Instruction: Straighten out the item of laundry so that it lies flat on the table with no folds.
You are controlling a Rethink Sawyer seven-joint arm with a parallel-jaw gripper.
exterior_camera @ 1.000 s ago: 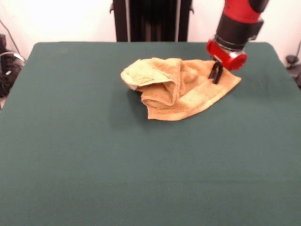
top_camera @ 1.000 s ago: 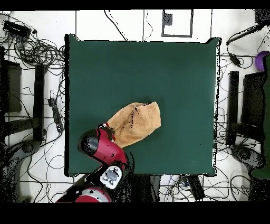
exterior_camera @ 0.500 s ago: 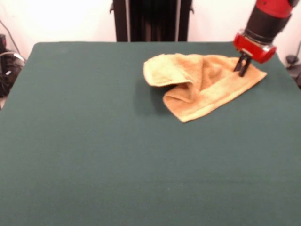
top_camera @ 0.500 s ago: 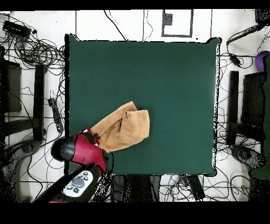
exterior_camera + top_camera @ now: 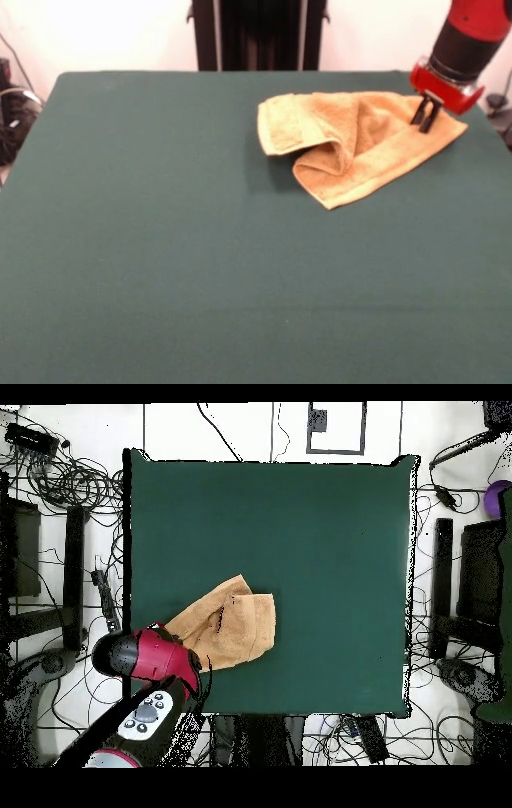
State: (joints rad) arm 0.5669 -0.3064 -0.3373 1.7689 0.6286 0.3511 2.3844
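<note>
Gripper (image 5: pixel 426 122) is pinched on the towel (image 5: pixel 356 144) corner, right by the table (image 5: pixel 160 264) far right corner in front view. Left half's folded over. You're out of table: lift, then pull toward the middle.

Tangled black cables (image 5: pixel 70 479) sprawl across the pale floor (image 5: pixel 235 429); just beside them stands a dark stand (image 5: pixel 72 579) — also near the cables, a purple object (image 5: pixel 496 496) and a framed square floor marking (image 5: pixel 335 428).
</note>
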